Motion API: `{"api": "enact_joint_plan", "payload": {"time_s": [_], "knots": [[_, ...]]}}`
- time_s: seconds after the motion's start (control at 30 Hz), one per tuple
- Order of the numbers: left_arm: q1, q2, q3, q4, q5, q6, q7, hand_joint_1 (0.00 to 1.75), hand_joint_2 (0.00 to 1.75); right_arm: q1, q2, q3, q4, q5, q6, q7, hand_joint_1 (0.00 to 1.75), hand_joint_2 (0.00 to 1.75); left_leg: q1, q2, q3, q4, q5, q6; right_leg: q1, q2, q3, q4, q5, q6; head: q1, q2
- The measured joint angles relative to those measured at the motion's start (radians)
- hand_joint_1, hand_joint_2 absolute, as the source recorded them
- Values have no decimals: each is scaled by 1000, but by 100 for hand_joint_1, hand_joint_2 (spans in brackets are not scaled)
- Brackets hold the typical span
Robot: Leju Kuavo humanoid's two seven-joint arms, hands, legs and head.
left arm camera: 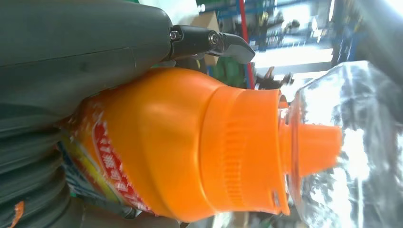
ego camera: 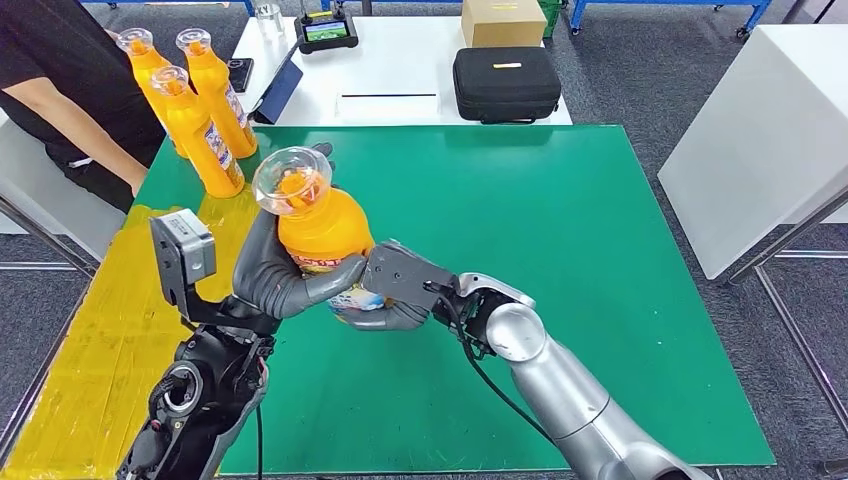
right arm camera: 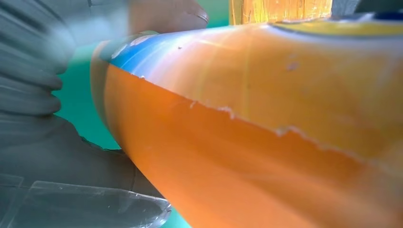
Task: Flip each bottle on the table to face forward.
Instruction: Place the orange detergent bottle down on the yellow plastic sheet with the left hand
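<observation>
Both hands are on one orange bottle (ego camera: 322, 235), which is lifted over the near-left part of the green mat (ego camera: 560, 250), its clear domed cap (ego camera: 292, 180) tipped up and toward the camera. The left hand (ego camera: 285, 275) wraps the upper body and shoulder from the left, fingers closed round it; in the left wrist view the shoulder and orange collar (left arm camera: 242, 152) stand just past the grey fingers (left arm camera: 71, 52). The right hand (ego camera: 395, 290) clamps the lower body at the label from the right and slightly below, and its wrist view looks close along the bottle's side (right arm camera: 266, 142). So the long axis runs roughly up and back toward the robot, between the two palms, and any turn to bring the label forward has to be about that axis, likely one hand loosening while the other twists. Three more orange bottles (ego camera: 195, 110) stand upright together at the mat's far-left corner, well apart from the held one, beside a person's arm (ego camera: 85, 125).
</observation>
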Motion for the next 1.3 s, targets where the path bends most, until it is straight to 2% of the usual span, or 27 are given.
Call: {"api": "enact_joint_plan", "payload": {"time_s": [0.03,0.07,0.17,0.2,0.4,1.1,1.13,1.17,1.27,1.3], "knots": [[-6,4,0,4,-4,-19,7,2,175,4,-3,-1,-1,2,1,-3,175,175,0,0,0,0,0,0,0,0,0,0,0,0,0,0],[-11,7,0,8,-5,-32,12,17,175,7,-6,-2,-3,3,1,-6,175,175,0,0,0,0,0,0,0,0,0,0,0,0,0,0],[-19,13,0,17,-7,-50,17,144,175,12,-9,-3,-4,4,1,-7,175,175,0,0,0,0,0,0,0,0,0,0,0,0,0,0],[-20,14,0,19,-8,-57,18,173,175,13,-10,-3,-4,4,1,-7,175,175,0,0,0,0,0,0,0,0,0,0,0,0,0,0],[-24,15,1,25,-23,-100,23,175,175,22,-17,-4,-11,6,1,-10,175,175,0,0,-1,0,0,0,0,0,0,0,0,0,0,0],[-10,23,8,25,-24,-125,19,175,175,47,-25,-4,-29,26,1,-10,175,175,0,0,-1,0,0,0,0,0,-1,0,0,0,0,0],[-10,23,8,25,-24,-126,18,175,175,47,-25,-4,-29,27,1,-10,171,175,0,0,-1,0,0,0,0,0,-1,0,0,0,0,0],[-10,24,8,25,-24,-126,18,175,175,47,-25,-4,-29,28,1,-10,127,175,0,0,-1,0,0,0,0,0,-1,0,0,0,0,0],[-9,27,8,25,-25,-127,15,175,175,47,-26,-4,-29,38,1,-11,0,44,0,0,-1,0,0,0,0,0,-1,0,0,0,0,0],[-8,28,8,25,-26,-128,14,175,175,47,-26,-4,-29,41,0,-11,0,0,0,0,-1,0,0,0,0,0,-1,0,0,0,0,0]]}}
